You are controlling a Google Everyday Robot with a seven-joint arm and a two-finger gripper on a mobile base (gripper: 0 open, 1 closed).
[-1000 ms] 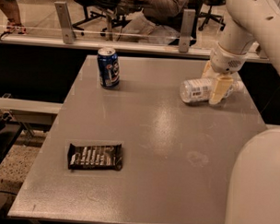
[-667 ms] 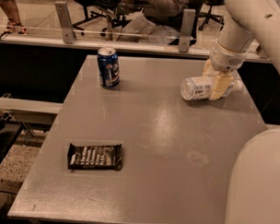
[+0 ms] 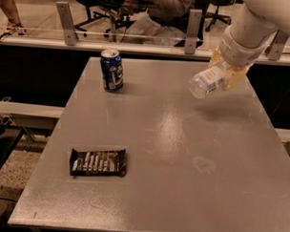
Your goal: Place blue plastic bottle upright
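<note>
Bottle [image 3: 207,82] held clamped in gripper [image 3: 227,75], far right, clear of table [image 3: 158,152]. Long axis near-horizontal, free end pointed left and slightly down, gripped end hidden. Rotation to vertical judged needed before set-down. Can [image 3: 111,70] well apart, far left.

Warm dim light, glare on table [image 3: 169,124], soft shadow under hand [image 3: 227,76] far right.

Far left corner: can [image 3: 111,70] on the desk [image 3: 172,152].
Left edge, toward front: candy bar [image 3: 98,162] on the desk.
Far right corner: gripper [image 3: 223,76] above it, holding 1 tilted bottle [image 3: 206,82] off the desk.
</note>
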